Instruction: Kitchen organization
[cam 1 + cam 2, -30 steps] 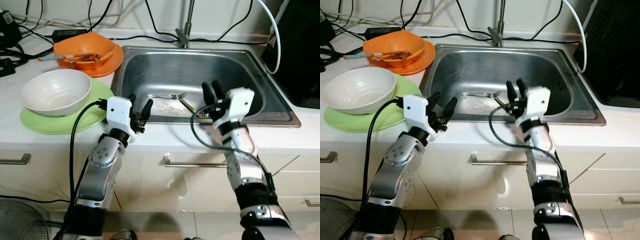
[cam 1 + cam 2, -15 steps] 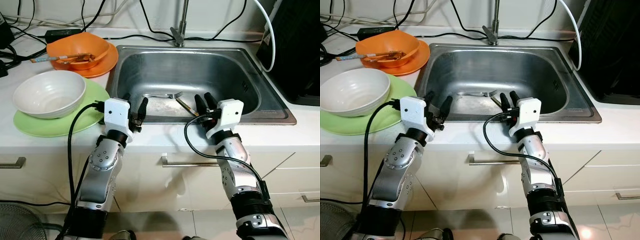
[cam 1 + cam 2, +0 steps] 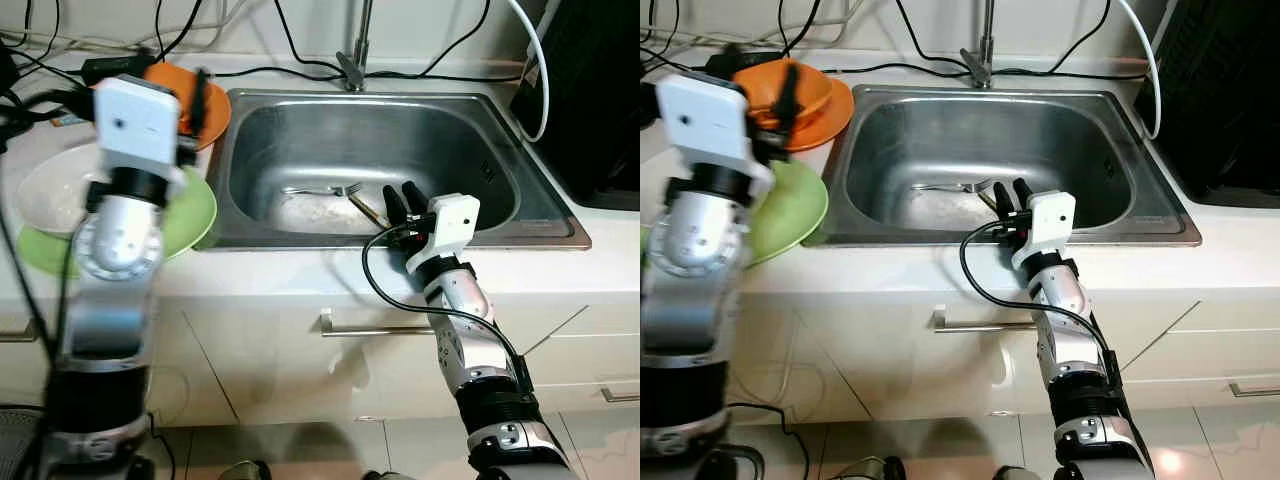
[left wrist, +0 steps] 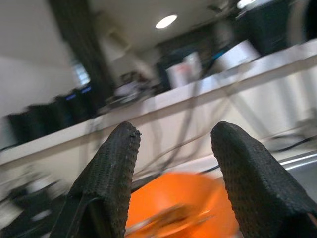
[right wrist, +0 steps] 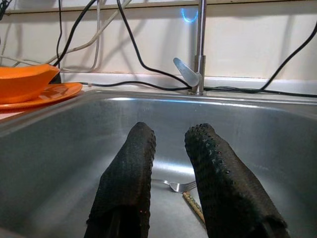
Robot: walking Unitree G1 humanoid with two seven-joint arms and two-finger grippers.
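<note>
My left gripper (image 4: 176, 144) is raised and blurred above the counter's left side, open, with the orange bowl (image 4: 183, 193) showing between its fingers. That bowl sits on an orange plate (image 3: 222, 100) behind a green plate (image 3: 195, 210) that carries a white bowl (image 3: 40, 190), partly hidden by my left arm. My right gripper (image 3: 402, 200) rests at the front rim of the steel sink (image 3: 470, 130), fingers a little apart and holding nothing. A fork (image 5: 178, 186) and chopsticks (image 3: 365, 208) lie on the sink floor just beyond it.
A faucet (image 3: 352, 65) stands at the back of the sink. Black cables (image 3: 450, 75) run along the wall. A black appliance (image 3: 600, 100) sits on the counter at the right. Drawers with a metal handle (image 3: 370, 328) are below the counter.
My left arm has swung up from the counter's front edge to above the bowls, toward the orange one. The right gripper has stayed at the sink's front rim.
</note>
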